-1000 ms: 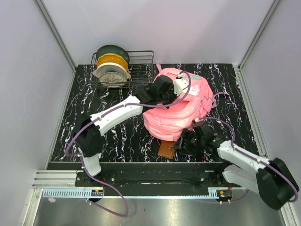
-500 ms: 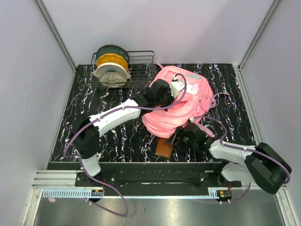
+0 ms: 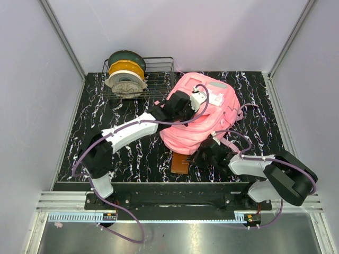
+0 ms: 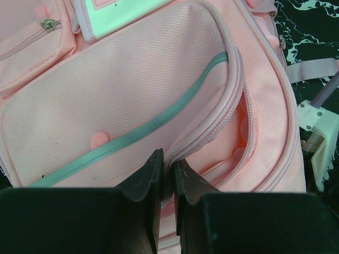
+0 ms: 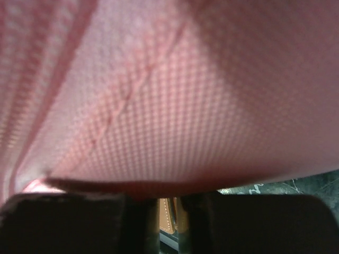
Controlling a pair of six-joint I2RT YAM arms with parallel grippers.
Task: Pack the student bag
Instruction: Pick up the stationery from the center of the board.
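Pink mesh fabric fills nearly both wrist views: the student bag (image 3: 209, 106) lies on its back on the black marbled tabletop (image 3: 132, 153), and both sets of fingers are against it. The left fingers (image 4: 159, 182) rest on its upper face, pressed almost together, and pinch the zippered rim of the curved front pocket. That rim runs up and away to the right of them, and the zip gapes a little just right of the tips. A pale green stripe (image 4: 159, 121) crosses the pocket panel diagonally just beyond the tips. Farther ahead and to the left sit a light patch (image 4: 122, 13) and a small zipper pull (image 4: 49, 24). The right fingers (image 3: 203, 155) are tucked under the bag's near edge, so that its fabric hangs over them like a roof in the right wrist view. They stand close, with a narrow slot between them. In that slot shows a strip of a brown stitched case (image 3: 180, 163), which lies flat on the tabletop just to their left, half under the bag. Whether they clamp the case or merely frame it, I cannot tell. Well beyond the left fingers, at the far left corner, a wire basket (image 3: 159, 79) holds plates and bowls.
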